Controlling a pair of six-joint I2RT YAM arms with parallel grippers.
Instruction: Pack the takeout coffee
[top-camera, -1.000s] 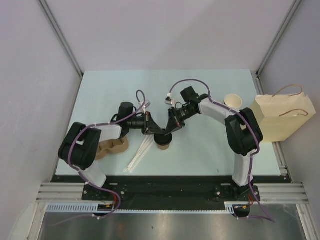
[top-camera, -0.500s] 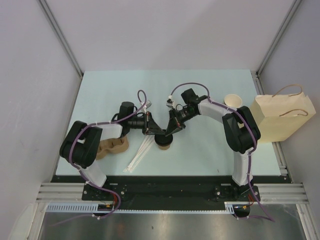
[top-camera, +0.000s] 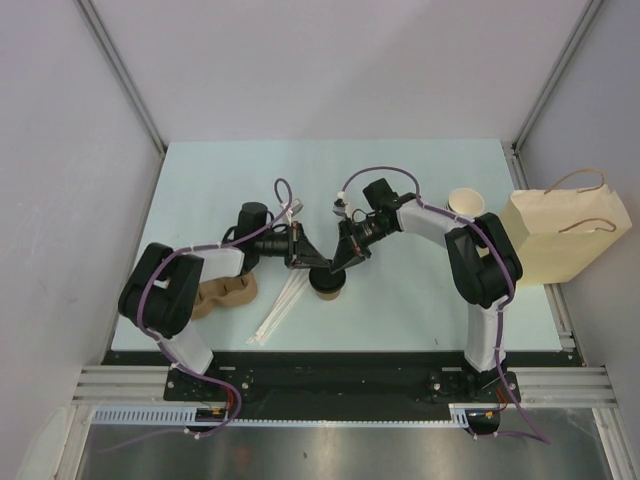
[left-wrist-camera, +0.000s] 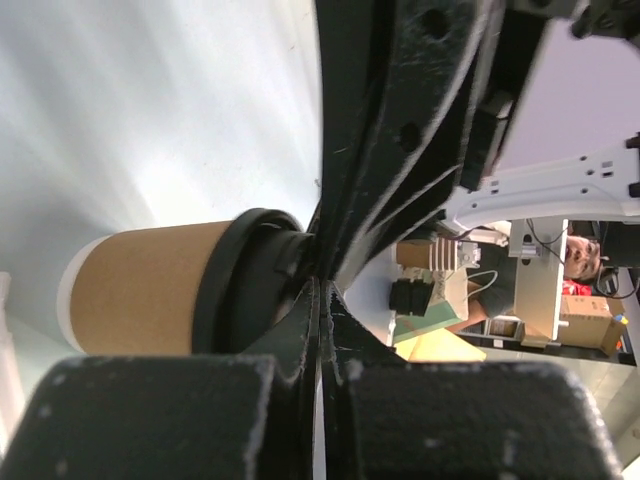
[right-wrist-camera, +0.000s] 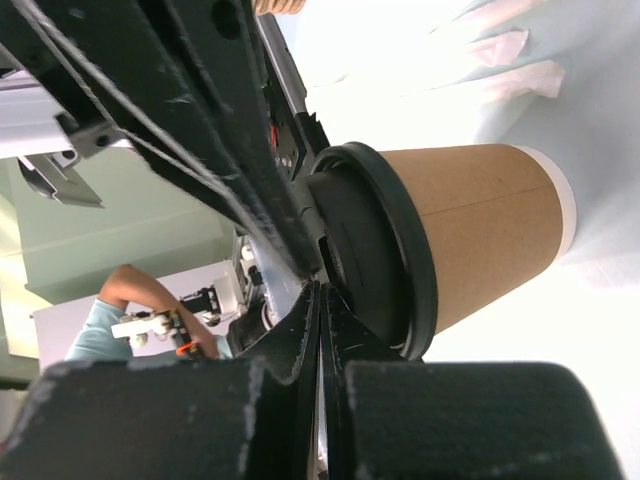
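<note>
The takeout coffee (top-camera: 327, 286), a brown paper cup (left-wrist-camera: 145, 290) with a black lid (left-wrist-camera: 245, 285), stands upright on the table's near middle. My left gripper (top-camera: 317, 263) comes in from the left and is shut, its tips (left-wrist-camera: 320, 288) resting on the lid's top with nothing between them. From the right, my right gripper (top-camera: 339, 265) is also shut and empty. Its tips (right-wrist-camera: 320, 290) meet the lid (right-wrist-camera: 385, 250) beside the left fingers (right-wrist-camera: 170, 95). In the right wrist view the cup wall (right-wrist-camera: 480, 225) shows in full.
A brown pulp cup carrier (top-camera: 226, 294) lies under the left arm. White straws (top-camera: 279, 306) lie just left of the cup. A stack of lidless tan cups (top-camera: 466, 203) stands at the right, and a kraft paper bag (top-camera: 566, 236) sits at the table's right edge.
The right arm has come down slightly. Both grippers stay shut against the lid, and the cup has not moved.
</note>
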